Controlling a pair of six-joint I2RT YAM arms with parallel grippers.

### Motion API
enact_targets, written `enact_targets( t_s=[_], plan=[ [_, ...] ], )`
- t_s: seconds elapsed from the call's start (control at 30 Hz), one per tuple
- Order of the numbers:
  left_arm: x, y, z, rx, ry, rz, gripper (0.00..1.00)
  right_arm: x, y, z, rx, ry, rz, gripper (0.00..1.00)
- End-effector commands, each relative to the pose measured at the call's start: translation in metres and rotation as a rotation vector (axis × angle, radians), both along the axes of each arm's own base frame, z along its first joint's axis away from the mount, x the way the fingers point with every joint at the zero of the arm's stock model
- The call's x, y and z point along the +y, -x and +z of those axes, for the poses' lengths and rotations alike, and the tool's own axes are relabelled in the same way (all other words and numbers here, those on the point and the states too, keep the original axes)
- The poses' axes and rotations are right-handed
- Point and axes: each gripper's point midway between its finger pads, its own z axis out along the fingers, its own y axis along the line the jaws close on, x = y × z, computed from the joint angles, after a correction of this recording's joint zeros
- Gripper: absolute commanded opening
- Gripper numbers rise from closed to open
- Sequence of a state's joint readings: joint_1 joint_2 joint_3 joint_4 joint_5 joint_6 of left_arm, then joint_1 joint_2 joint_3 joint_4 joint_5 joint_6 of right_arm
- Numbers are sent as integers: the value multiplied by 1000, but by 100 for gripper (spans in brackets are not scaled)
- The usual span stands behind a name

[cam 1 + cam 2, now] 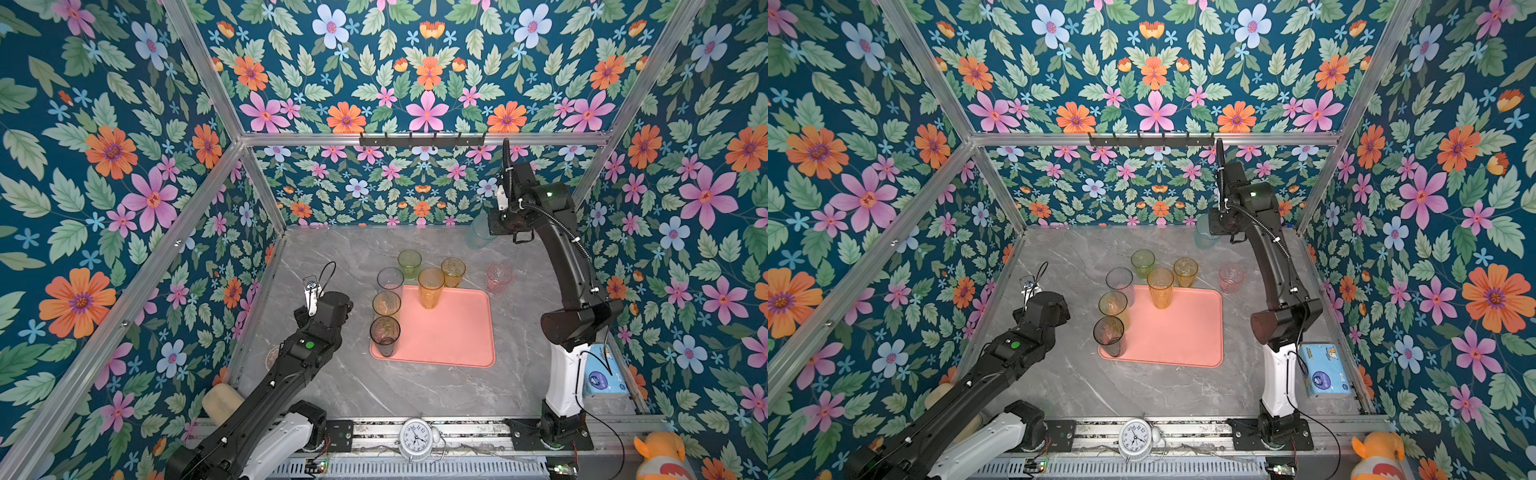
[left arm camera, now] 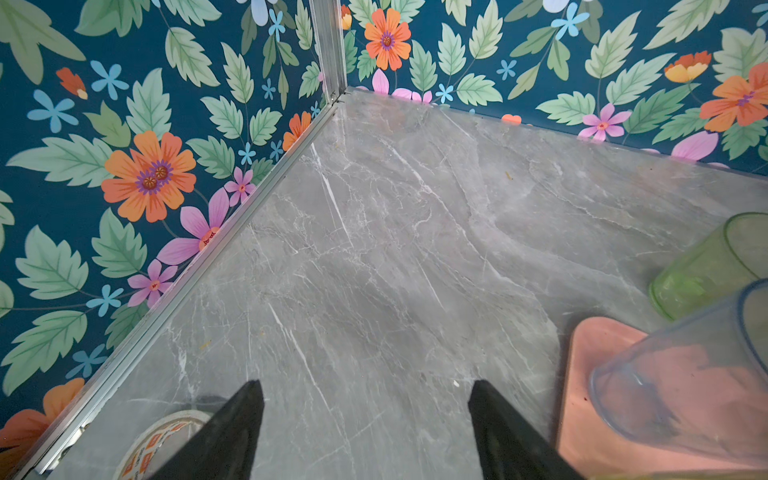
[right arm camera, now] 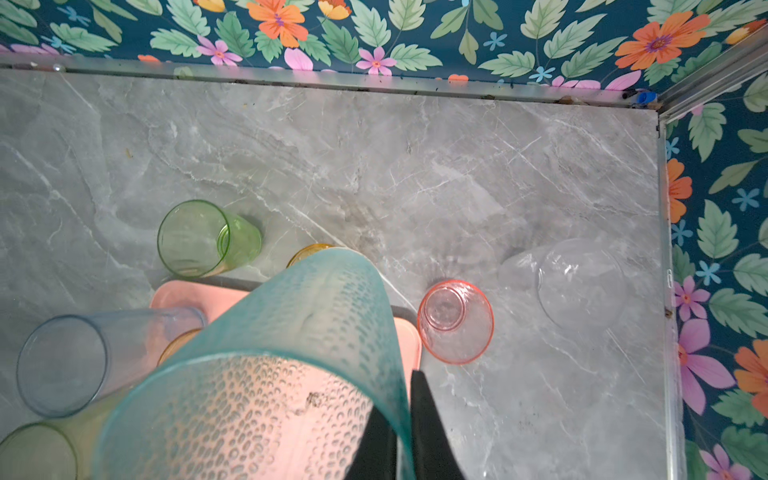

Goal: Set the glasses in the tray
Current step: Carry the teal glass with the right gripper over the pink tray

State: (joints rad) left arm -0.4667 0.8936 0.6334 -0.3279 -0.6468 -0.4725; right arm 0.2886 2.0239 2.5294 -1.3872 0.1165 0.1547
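A: Your right end effector [image 3: 399, 395] pinches the wall of the teal tumbler [image 3: 291, 332], one finger inside, so it hangs mouth-up beyond the far corner of the tray [image 1: 453, 332].
B: Your left end effector [image 2: 365, 386] gapes empty, left of the tray.

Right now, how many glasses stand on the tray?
4 on the tray: along its left edge, far to near, grey glass, olive glass, smoky glass; tall amber glass by its far edge.

worktop [image 1: 415, 386]: marble-look stone, smooth, bit of a sheen
tray [image 1: 453, 332]: plastic, pretty matt
teal glass [image 3: 291, 332]: translucent, dimpled all over
green glass [image 3: 195, 239]: see-through, smooth, glossy
frame [image 1: 291, 139]: bare silvery metal, dull shine
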Motion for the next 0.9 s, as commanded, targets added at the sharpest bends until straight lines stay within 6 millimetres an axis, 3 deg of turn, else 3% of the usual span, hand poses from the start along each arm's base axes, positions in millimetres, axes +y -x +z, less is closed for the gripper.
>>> enact_targets(
  t_s=[0.0, 0.2, 0.43, 0.47, 0.73, 0.87],
  plan=[
    [-2, -1, 3, -27, 25, -1, 80, -9, 26, 6, 26, 43, -7, 8],
    [-1, 1, 4, -33, 31, -3, 80, -5, 63, 17, 15, 34, 15, 8],
    [-2, 0, 5, -37, 33, -5, 80, 6, 102, 12, 46, 30, 61, 8],
    [-2, 0, 5, -36, 34, -5, 80, 5, 112, 19, 23, 17, 65, 8],
    [-1, 1, 6, -36, 33, -6, 80, 21, 149, 4, 53, -29, 118, 8],
    [-1, 1, 5, -34, 33, -6, 80, 20, 167, -10, 85, -28, 107, 8]
  ],
)
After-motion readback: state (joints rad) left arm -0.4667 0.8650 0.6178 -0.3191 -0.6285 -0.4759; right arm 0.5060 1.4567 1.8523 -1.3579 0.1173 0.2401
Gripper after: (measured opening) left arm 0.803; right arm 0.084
